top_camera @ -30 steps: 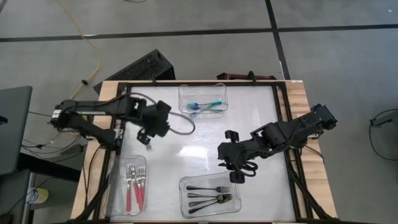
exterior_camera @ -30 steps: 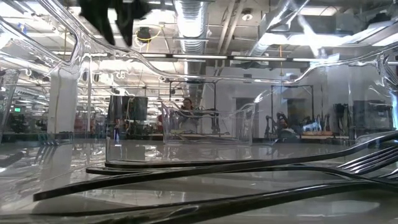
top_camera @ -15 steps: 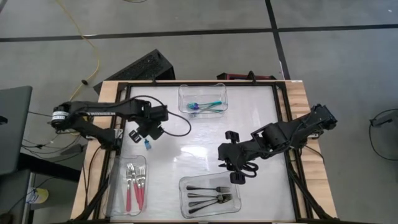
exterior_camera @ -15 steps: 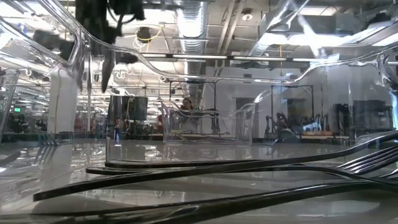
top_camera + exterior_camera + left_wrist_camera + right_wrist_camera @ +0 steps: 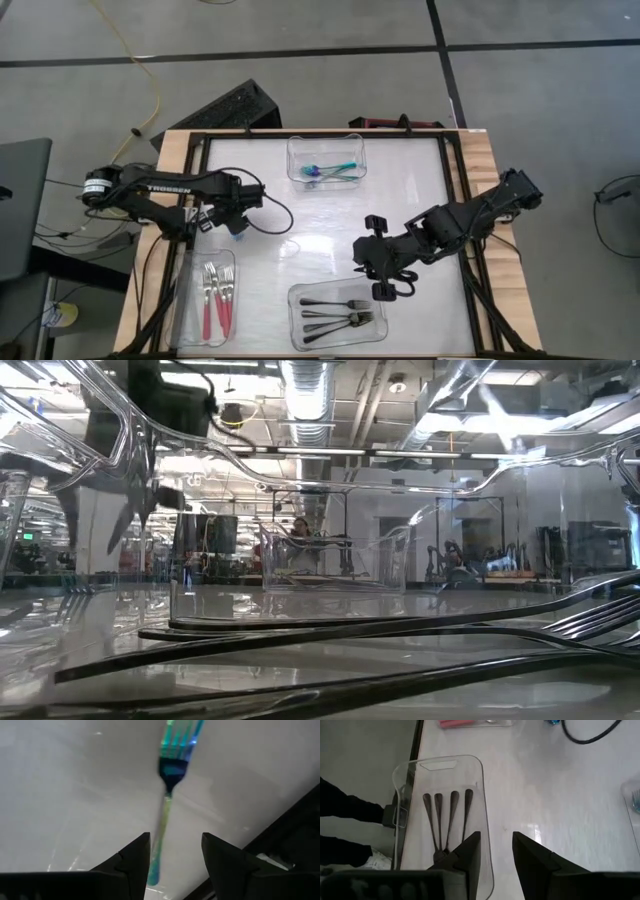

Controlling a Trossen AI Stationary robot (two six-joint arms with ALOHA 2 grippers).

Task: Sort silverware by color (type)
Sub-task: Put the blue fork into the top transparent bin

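Sorting looks nearly done: we see red forks (image 5: 216,295) in the left bin (image 5: 187,310), black forks (image 5: 337,312) in the near bin (image 5: 297,335), teal forks (image 5: 333,171) in the far bin (image 5: 295,150). One teal fork (image 5: 166,800) lies loose on the worktop (image 5: 400,190), between the spread fingers of our left gripper (image 5: 175,852), not yet pinched. Next, we judge, we should lower, close on its handle and carry it to the far bin. Our right gripper (image 5: 496,851) hangs spread and empty over the worktop just behind the near bin. "TROSSEN" reads on the left arm (image 5: 165,187).
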